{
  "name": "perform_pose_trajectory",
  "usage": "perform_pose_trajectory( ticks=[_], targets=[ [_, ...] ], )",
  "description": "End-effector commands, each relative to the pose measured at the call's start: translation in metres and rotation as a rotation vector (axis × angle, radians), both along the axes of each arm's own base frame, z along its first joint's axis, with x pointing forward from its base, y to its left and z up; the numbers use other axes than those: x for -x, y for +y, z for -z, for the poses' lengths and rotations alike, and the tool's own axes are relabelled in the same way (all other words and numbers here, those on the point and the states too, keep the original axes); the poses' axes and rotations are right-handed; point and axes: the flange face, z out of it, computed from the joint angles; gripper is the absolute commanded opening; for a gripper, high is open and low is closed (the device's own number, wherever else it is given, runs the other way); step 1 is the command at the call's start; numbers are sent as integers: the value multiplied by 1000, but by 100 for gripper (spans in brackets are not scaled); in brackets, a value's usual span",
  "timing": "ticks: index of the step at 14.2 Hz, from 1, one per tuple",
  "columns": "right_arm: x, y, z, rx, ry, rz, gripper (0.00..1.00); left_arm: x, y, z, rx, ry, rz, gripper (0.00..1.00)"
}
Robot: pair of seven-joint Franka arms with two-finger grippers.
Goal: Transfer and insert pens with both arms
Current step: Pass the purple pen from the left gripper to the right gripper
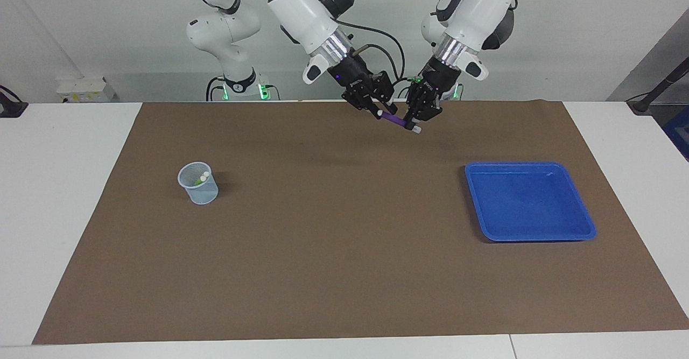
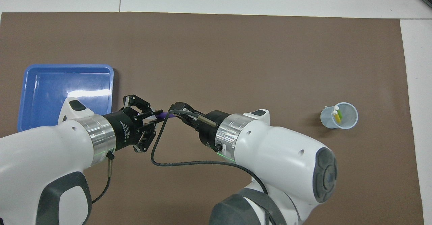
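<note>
A purple pen (image 1: 397,122) hangs tilted in the air over the mat's edge nearest the robots. My left gripper (image 1: 414,125) is shut on one end of it, pale tip sticking out. My right gripper (image 1: 379,112) has come up to the pen's other pale end. From overhead the purple pen (image 2: 162,115) bridges the left gripper (image 2: 153,115) and the right gripper (image 2: 173,112). A yellow pen (image 2: 336,117) and a green pen (image 2: 340,113) stand in the clear cup (image 2: 347,123).
The clear cup (image 1: 198,183) stands on the brown mat toward the right arm's end. A blue tray (image 1: 530,203) with nothing in it lies toward the left arm's end. The right arm's white base (image 1: 229,30) with green lights stands off the mat.
</note>
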Motion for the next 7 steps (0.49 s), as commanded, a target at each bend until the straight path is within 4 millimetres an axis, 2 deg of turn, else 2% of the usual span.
perform_pose_trajectory(
  ticks=[1, 2, 4, 6, 7],
  targets=[
    [-3, -1, 5, -12, 3, 17, 35, 11, 3, 0, 19, -3, -19, 0],
    [-2, -2, 4, -12, 2, 16, 30, 11, 3, 0, 19, -2, -18, 0],
    [-5, -5, 6, -9, 4, 21, 10, 11, 3, 0, 19, -2, -18, 0],
    [-8, -9, 7, -9, 4, 29, 1, 11, 3, 0, 19, -3, -18, 0],
    [-12, -13, 7, -9, 4, 39, 0, 11, 3, 0, 19, -3, -18, 0]
  ],
)
